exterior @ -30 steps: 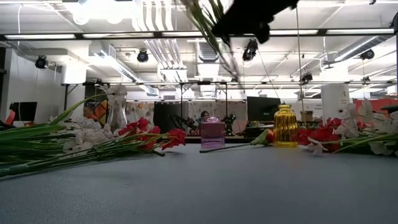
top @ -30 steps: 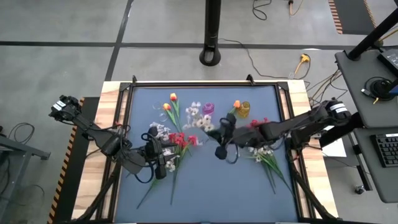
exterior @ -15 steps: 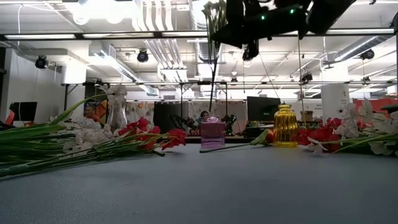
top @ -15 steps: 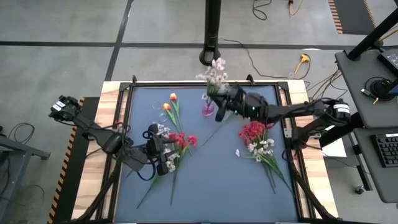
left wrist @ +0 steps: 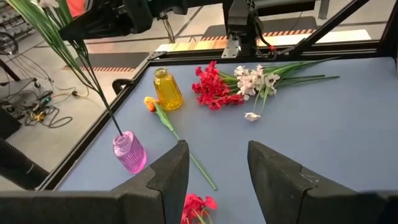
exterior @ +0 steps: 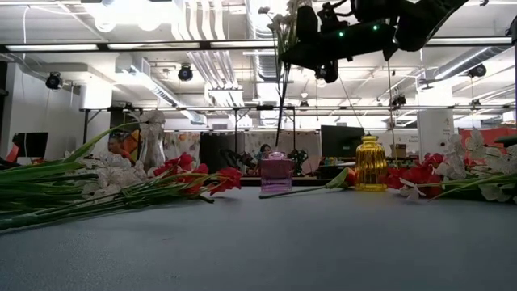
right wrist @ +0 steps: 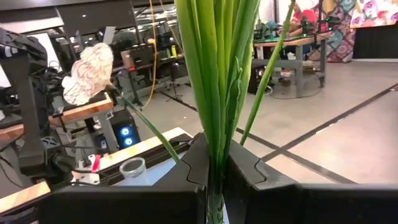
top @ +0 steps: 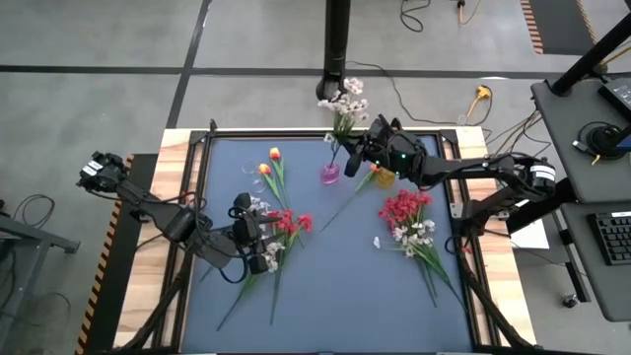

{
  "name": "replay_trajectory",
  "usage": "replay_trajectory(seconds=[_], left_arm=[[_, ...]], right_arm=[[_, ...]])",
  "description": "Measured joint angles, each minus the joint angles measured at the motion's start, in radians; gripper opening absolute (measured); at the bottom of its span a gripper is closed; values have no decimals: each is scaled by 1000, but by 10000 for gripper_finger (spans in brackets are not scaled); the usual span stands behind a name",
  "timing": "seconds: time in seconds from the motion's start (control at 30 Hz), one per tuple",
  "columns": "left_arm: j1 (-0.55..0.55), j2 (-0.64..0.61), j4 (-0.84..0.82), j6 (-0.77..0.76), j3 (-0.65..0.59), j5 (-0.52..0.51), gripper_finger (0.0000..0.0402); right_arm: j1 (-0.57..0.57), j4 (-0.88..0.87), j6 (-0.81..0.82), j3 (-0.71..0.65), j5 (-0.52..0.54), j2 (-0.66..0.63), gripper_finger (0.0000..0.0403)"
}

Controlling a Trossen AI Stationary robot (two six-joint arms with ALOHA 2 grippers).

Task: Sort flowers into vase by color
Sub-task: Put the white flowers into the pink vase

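right now the right pincer (top: 352, 158) is up in the air over the far edge of the tabletop (top: 335, 286), its fingers pressed together on the green stems of a white spray (top: 341, 104); the pale blossoms reach out past the far edge, and the stem bottoms hang down into the mouth of the purple vase (top: 329, 174) that stands near the middle of that far edge. from table height the stems (exterior: 280, 105) drop almost straight onto the purple vase (exterior: 275, 172), with the yellow vase (exterior: 371, 163) just beside it toward the right edge. an orange tulip (top: 347, 195) lies on the blue surface with its bud against the yellow vase. a heap of red and white flowers (top: 409, 222) lies toward the right edge. two more orange tulips (top: 270, 168) lie toward the far left corner, and a mixed bundle of red and white flowers (top: 281, 232) lies by the left edge. the left pincer (top: 258, 256) sits high over that bundle, its fingers (left wrist: 168, 177) spread and holding nothing.
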Motion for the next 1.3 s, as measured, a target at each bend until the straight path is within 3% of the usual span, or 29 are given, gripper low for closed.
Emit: replay_trajectory(seconds=[0.9, 1.3], left_arm=[[0, -1, 0, 0, 0, 0, 148], [0, 0, 0, 0, -1, 0, 148]], right_arm=[[-1, 45, -61, 0, 6, 102, 18], [-1, 37, -53, 0, 41, 109, 46]])
